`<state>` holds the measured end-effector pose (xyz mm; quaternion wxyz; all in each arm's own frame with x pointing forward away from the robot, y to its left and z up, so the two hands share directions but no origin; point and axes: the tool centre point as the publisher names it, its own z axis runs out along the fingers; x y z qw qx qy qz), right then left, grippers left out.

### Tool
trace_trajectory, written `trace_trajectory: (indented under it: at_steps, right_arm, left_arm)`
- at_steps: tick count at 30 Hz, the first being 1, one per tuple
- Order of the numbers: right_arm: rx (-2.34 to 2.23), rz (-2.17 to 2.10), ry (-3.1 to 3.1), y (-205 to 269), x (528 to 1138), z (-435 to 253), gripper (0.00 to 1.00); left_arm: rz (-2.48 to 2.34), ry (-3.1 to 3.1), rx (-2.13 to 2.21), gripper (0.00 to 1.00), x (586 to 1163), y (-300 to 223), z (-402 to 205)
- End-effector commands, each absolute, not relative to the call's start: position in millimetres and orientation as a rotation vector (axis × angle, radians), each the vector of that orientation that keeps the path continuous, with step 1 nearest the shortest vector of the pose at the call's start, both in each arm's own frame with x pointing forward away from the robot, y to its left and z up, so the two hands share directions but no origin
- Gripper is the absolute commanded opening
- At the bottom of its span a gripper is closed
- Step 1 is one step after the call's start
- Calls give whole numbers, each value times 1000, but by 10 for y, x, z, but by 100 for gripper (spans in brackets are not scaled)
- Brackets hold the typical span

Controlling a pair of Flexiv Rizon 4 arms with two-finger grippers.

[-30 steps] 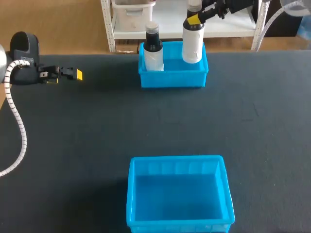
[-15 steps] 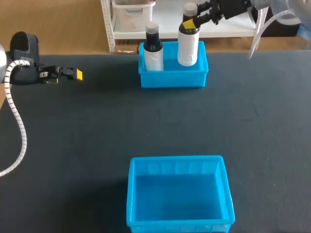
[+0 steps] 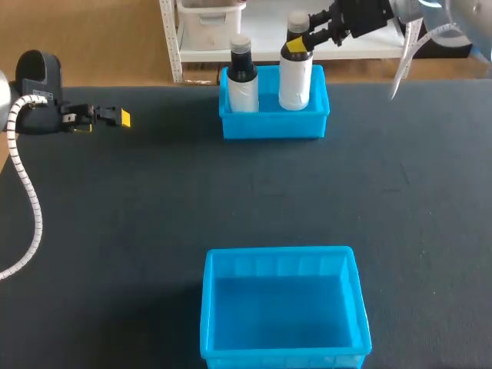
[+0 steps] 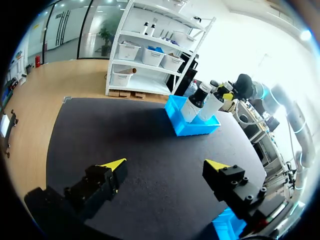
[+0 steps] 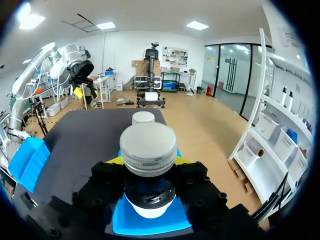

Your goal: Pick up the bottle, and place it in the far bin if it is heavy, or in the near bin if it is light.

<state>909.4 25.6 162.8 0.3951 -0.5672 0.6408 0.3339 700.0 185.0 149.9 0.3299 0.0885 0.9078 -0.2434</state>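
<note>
R gripper clamps bottle by neck, inside far bin. We lower straight, w/o bumping 2nd bottle, release once base sits. L gripper open.

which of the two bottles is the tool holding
The right bottle in the far bin: the right tool grips its neck. The left bottle stands free beside it.
</note>
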Motion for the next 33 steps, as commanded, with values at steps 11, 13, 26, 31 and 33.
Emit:
trace_trajectory:
  at_steps: [11,13,26,31,33]
  right_arm:
    - [-1539,999,1601,264,9190,1535,0]
    - [-1538,1002,1603,265,9185,1521,0]
    - [-1540,1009,1604,260,9175,1445,0]
    - [-1544,1012,1588,251,9176,1431,0]
    - [-1543,1013,1586,251,9176,1424,0]
  left_arm:
    - [-637,2375,231,100,7000,1850,1499]
    - [-637,2375,231,100,7000,1850,1499]
    - [-637,2375,231,100,7000,1850,1499]
    - [-637,2375,231,100,7000,1850,1499]
    - [-637,2375,231,100,7000,1850,1499]
